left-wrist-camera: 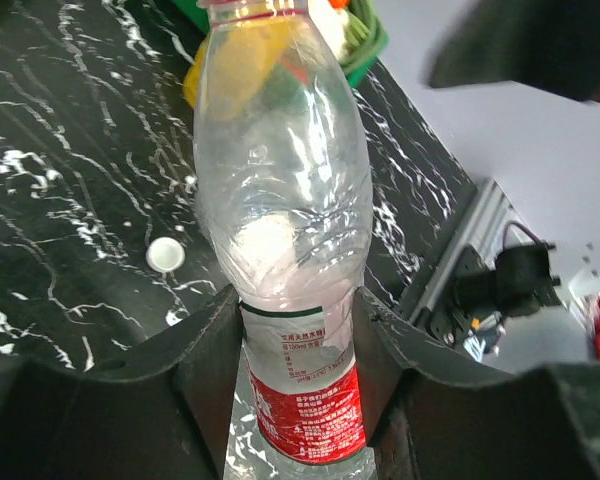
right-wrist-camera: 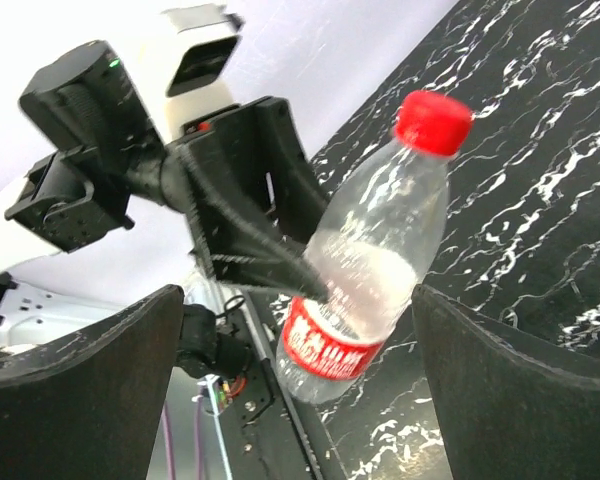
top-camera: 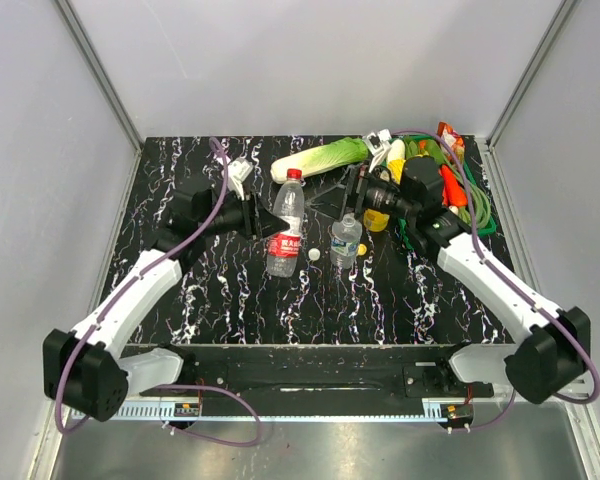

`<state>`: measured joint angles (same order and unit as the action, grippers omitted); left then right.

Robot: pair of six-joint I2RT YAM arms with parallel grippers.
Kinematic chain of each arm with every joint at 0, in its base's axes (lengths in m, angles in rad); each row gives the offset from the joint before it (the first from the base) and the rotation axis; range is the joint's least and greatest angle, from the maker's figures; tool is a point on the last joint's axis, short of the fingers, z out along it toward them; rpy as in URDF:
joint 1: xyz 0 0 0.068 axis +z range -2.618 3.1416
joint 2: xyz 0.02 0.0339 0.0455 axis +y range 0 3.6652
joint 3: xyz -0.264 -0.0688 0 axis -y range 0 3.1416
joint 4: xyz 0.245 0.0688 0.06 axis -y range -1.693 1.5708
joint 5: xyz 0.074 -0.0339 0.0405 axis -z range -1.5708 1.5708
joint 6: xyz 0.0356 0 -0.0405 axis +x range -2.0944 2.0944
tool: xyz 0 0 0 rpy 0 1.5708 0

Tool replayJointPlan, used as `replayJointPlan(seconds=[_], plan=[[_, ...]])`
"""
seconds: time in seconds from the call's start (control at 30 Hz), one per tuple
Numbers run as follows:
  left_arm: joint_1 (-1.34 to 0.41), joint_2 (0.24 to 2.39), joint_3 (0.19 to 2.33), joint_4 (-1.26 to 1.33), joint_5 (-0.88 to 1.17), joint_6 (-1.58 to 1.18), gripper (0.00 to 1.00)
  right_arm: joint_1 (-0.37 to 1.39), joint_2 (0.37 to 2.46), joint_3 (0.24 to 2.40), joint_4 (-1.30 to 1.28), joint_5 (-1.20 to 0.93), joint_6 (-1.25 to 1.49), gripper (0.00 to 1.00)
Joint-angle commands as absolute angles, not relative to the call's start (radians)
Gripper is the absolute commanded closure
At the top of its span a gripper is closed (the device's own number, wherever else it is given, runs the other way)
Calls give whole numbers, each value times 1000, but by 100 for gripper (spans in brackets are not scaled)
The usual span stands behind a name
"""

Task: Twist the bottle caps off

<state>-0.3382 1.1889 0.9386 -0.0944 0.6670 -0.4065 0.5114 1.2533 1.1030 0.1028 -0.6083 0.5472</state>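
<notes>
A: What is the left hand (left-wrist-camera: 300, 345) doing?

B: It is clamped on the red bottle (left-wrist-camera: 280, 180). One finger presses each side of the waist, just above the red label.

A: And the cap?

B: The red cap (right-wrist-camera: 433, 122) sits on the neck, screwed on as far as I can see. Nothing is touching it.

A: Is the bottle standing on the tabletop (top-camera: 180, 300)?

B: No, its base is clear of it. The left hand holds the bottle up.

A: The right hand (right-wrist-camera: 295, 330)?

B: Wide apart and holding nothing. It faces the red bottle from the other side, and the bottle shows between its two fingers but clear of both.

A: What about the other bottles?

B: The blue-label bottle (top-camera: 345, 240) stands upright just right of the red one, under the right hand. The white cap (top-camera: 313, 255) lies loose on the tabletop between the two bottles. The yellow cap (top-camera: 362, 249) lies just right of the blue-label bottle.

A: The orange bottle (top-camera: 377, 220)?

B: Only a yellow patch shows behind the right hand, near the vegetables (top-camera: 320, 158) at the far edge.
</notes>
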Motion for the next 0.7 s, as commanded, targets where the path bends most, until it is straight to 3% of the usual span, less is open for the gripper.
replayJointPlan(seconds=[0.0,0.27,0.43,0.53,0.67], plan=[[-379,1091,928,-127,727,-336,52,486,1308,1112,256,-724,686,0],[-455,1043,919,-121,753,-374,53,479,1362,1069,435,-778,801,0],[-494,1042,928,-123,759,-374,53,476,1385,1051,523,-802,856,7],[-505,1032,928,-114,772,-383,53,469,1384,1042,567,-814,876,20],[-511,1026,928,-117,779,-380,53,466,1371,1029,592,-816,888,63]])
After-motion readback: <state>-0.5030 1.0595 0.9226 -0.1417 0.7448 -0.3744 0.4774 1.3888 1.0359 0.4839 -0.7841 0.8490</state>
